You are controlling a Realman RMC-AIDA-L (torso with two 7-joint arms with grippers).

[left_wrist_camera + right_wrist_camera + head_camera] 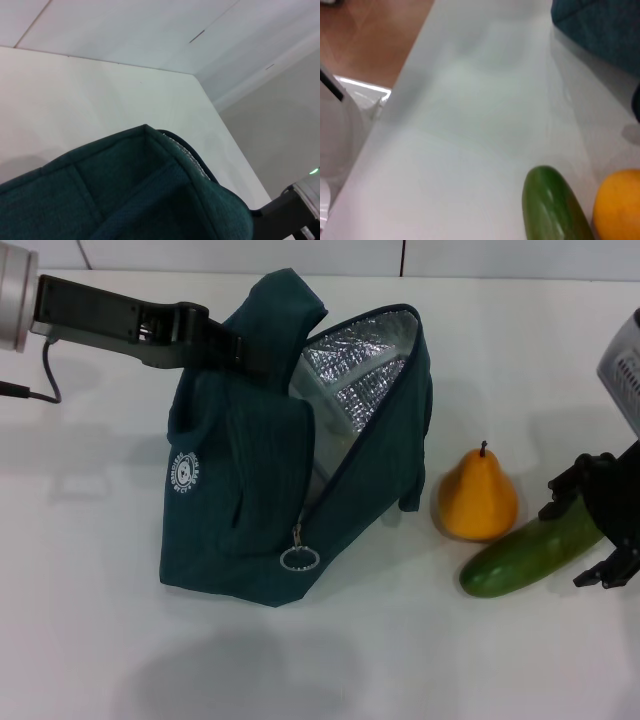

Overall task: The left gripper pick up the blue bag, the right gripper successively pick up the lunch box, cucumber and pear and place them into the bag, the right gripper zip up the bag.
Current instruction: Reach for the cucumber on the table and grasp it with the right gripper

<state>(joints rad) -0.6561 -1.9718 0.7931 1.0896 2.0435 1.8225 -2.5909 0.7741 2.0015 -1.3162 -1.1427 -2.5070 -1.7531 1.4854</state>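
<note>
left gripper (pixel 222 344) grips blue bag (pixel 250 500) handle | right gripper (pixel 590 525) spread around cucumber (pixel 530 550) | one pear (pixel 478 497)

Bag logo (pixel 186 475) — lettering unreadable.

The head view looks forward and down over the white table (pixel 90 640). The left wrist view sits close against the dark teal fabric bag (pixel 125 195), facing outward. The right wrist view skims low beside the smooth green cucumber (pixel 552 210) and yellow-orange pear (pixel 620 207), both shared with the head view.
</note>
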